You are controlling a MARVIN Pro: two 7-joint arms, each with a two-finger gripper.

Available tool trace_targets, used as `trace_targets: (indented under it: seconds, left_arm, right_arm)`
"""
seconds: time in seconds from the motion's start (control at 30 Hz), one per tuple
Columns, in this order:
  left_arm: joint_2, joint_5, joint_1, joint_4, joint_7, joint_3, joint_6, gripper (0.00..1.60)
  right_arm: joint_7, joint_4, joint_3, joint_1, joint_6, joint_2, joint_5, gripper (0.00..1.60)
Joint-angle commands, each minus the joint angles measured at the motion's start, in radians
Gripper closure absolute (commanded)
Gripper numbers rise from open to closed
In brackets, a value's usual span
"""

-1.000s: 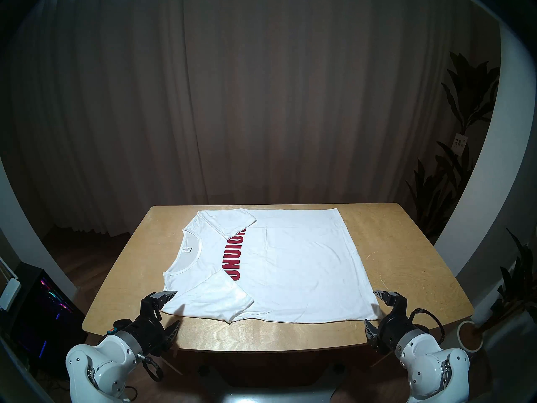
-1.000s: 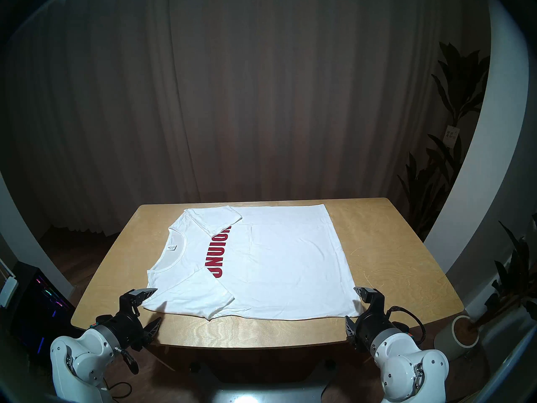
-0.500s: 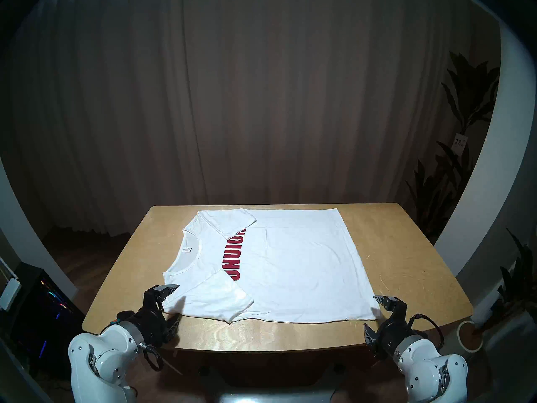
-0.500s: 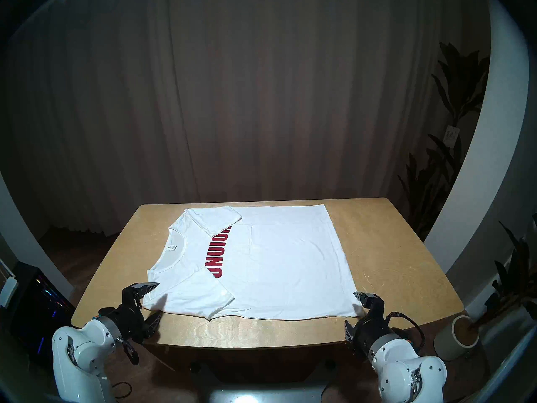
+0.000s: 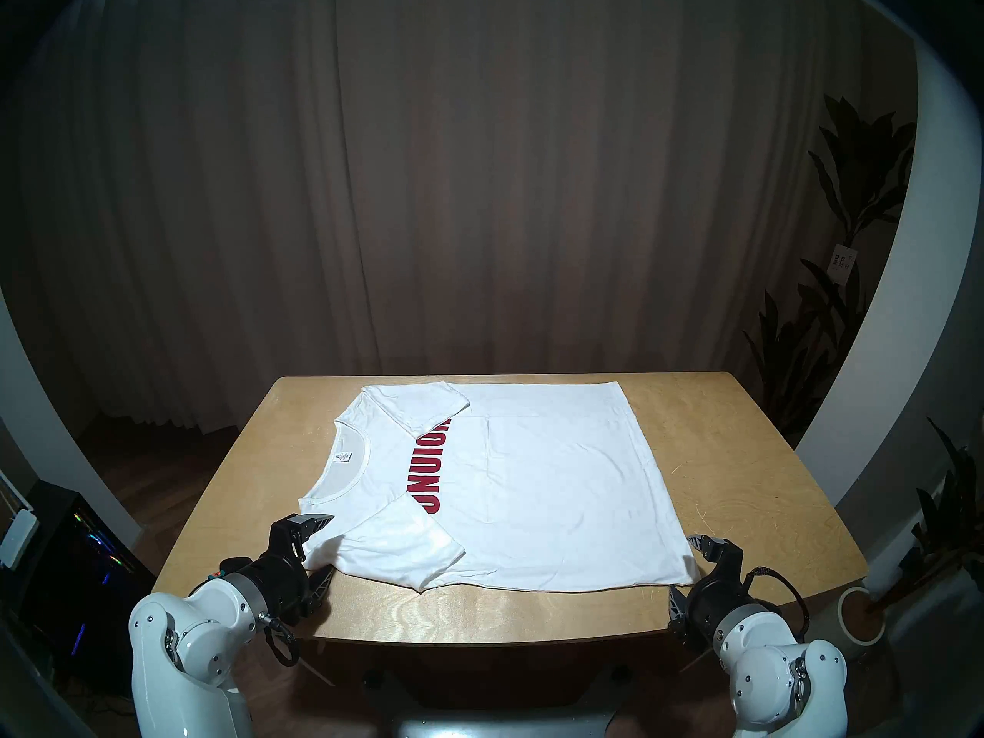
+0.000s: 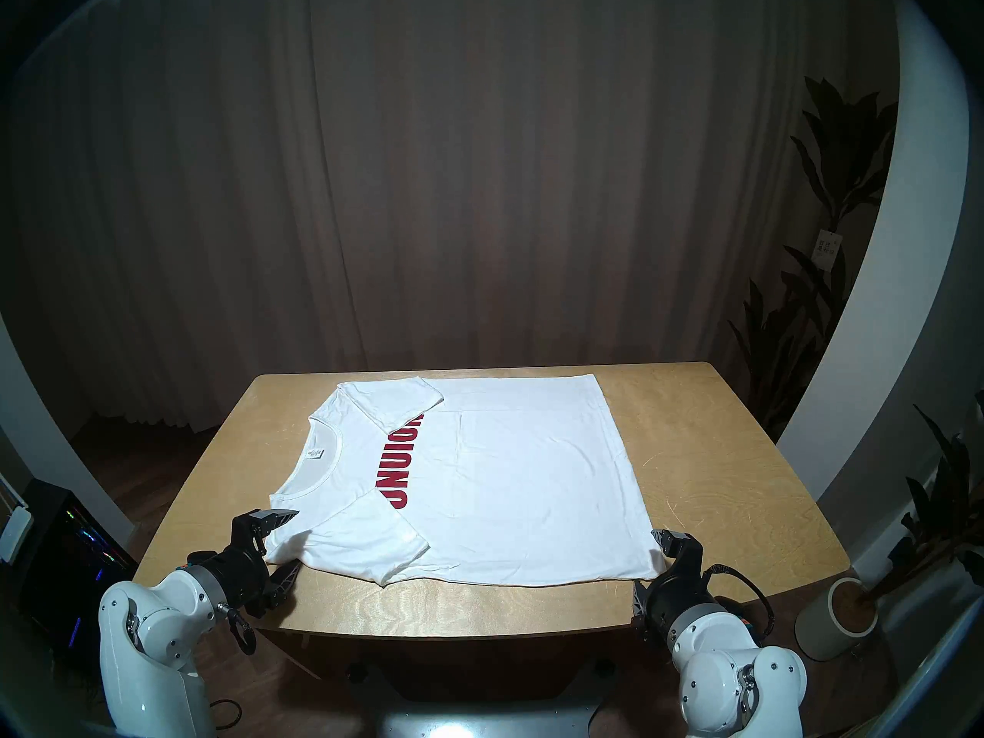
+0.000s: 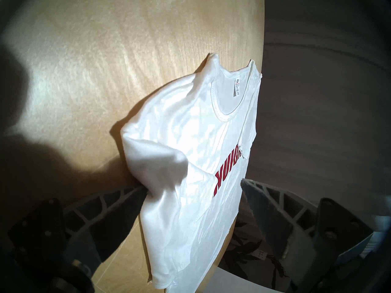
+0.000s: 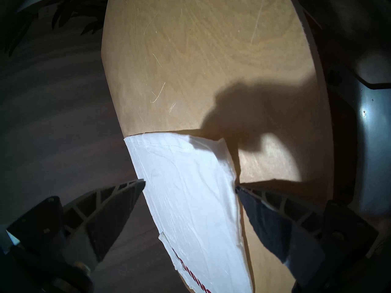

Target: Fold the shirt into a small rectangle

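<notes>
backdrop: brown pleated curtain [image 5: 479, 188] at 12 o'clock
furniture: light wooden table [image 5: 745, 481] at centre
floor: dark wood [image 5: 160, 454]
plants: leafy, dark [image 5: 830, 295] at 3 o'clock
light: overhead, pooled on tabletop

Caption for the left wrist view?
Open left gripper straddles the near shoulder corner of the white shirt on the wooden table.

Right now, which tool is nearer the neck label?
Left. The left tool sits at the shirt's near shoulder corner, a short way from the neck label. The right tool is at the hem corner, far across.
</notes>
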Motion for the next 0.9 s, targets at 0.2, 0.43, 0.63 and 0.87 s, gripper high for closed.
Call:
trace_targets:
  seconds: [0.2,0.43,0.63,0.87]
  left_arm:
    - [0.038,0.015,-0.026,0.028,0.03,-0.009,-0.004,0.0]
    - [0.046,0.029,-0.058,0.061,0.03,0.013,-0.004,0.0]
    - [0.056,0.033,-0.062,0.079,0.035,0.031,0.006,0.06]
    - [0.066,0.036,-0.064,0.094,0.043,0.044,0.014,0.21]
  right_arm:
    - [-0.042,0.107,-0.008,0.098,-0.066,0.045,-0.031,0.0]
    - [-0.063,0.142,-0.011,0.128,-0.094,0.057,-0.051,0.0]
    - [-0.079,0.152,-0.008,0.135,-0.1,0.063,-0.069,0.0]
    - [-0.085,0.178,-0.014,0.135,-0.103,0.065,-0.083,0.23]
